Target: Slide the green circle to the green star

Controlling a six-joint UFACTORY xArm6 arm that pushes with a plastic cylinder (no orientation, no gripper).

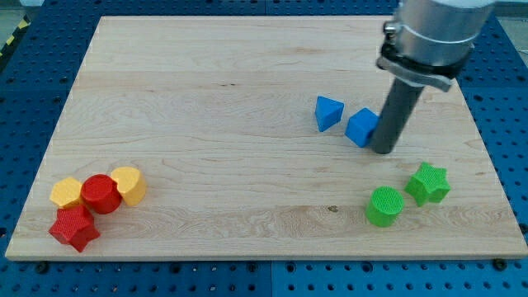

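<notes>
No gripper on this rig, so nothing is grasped; my tip (382,151) just sits on the wooden tabletop (214,124) toward its right edge, touching or nearly touching the right side of the blue cube block (360,127).

Going left to right: in the bottom-left corner there's a tight cluster, a yellow hexagon block (66,192), red star block (73,228), red cylinder block (101,194) and yellow rounded block (129,185). Right of centre sits a blue triangular block (327,112) beside the cube. Near the bottom-right corner, the green circle block (384,205) lies just beside the green star block (428,183), a sliver apart, below my tip.
</notes>
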